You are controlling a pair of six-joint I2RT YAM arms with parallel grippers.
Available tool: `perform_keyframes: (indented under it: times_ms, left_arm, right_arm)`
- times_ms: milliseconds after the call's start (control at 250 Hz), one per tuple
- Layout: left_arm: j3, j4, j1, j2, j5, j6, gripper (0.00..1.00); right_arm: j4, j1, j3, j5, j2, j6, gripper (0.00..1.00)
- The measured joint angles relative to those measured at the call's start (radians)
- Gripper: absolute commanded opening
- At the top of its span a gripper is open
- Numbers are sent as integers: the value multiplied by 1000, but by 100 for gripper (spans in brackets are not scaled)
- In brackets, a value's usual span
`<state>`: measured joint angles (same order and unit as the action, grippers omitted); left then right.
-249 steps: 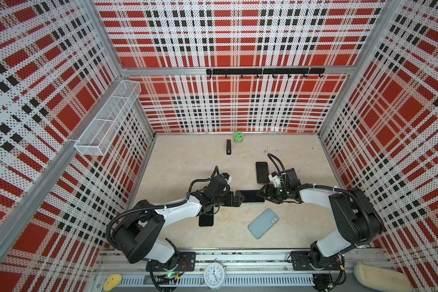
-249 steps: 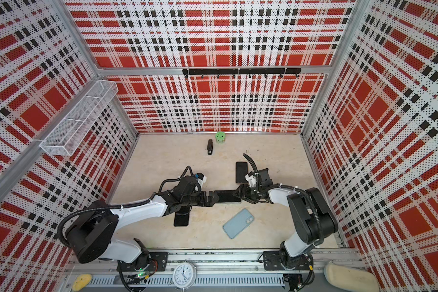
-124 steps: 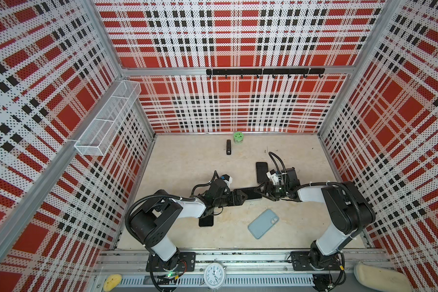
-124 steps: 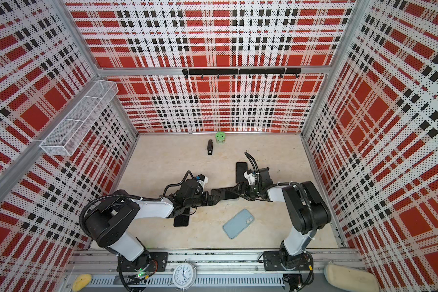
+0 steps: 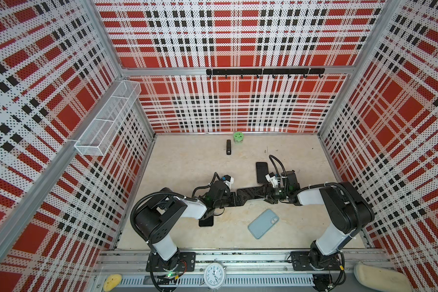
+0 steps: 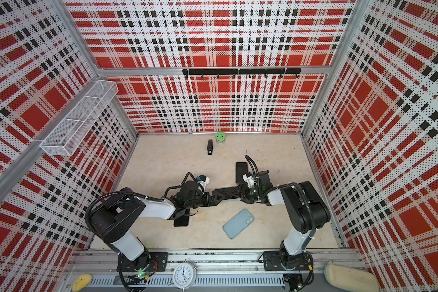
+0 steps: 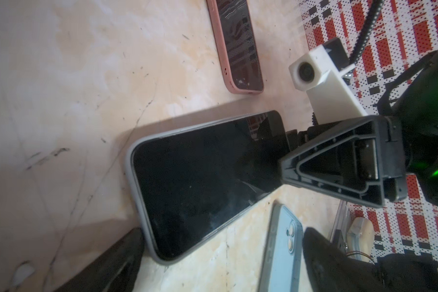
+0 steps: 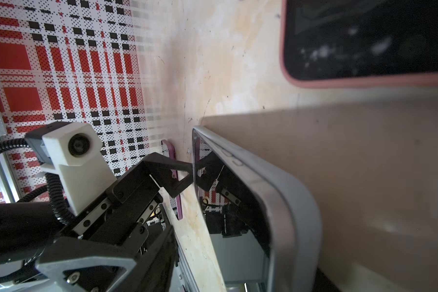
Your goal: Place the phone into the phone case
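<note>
While its jaws pinch one end of the phone, the right gripper holds it tilted off the table. The left gripper gapes wide, holding nothing, one fingertip seemingly touching the other end. A grey case rims the phone. A blue phone case lies back up nearby. The clock shows numerals, too small to read.
</note>
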<state>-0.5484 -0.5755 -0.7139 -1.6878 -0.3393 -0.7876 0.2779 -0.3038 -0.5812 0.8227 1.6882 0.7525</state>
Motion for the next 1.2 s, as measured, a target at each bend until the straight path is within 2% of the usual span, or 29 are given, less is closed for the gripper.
perform_keyframes:
  times_ms: [480,916,1037,1201]
  left_arm:
    - [30,-73,1,-10,-10,-24,100]
    - [30,-91,1,-19,-15,-38,100]
    - [30,-91,1,-19,-16,-39,100]
    - [34,-87,6,-11,-16,-41,100]
  right_arm:
    - [-16,0,28,-31,-153,0,38]
    - [-27,0,39,-56,-177,-5,2]
    - [-36,1,40,-64,-177,-13,2]
    - [-67,0,40,-68,-202,-29,10]
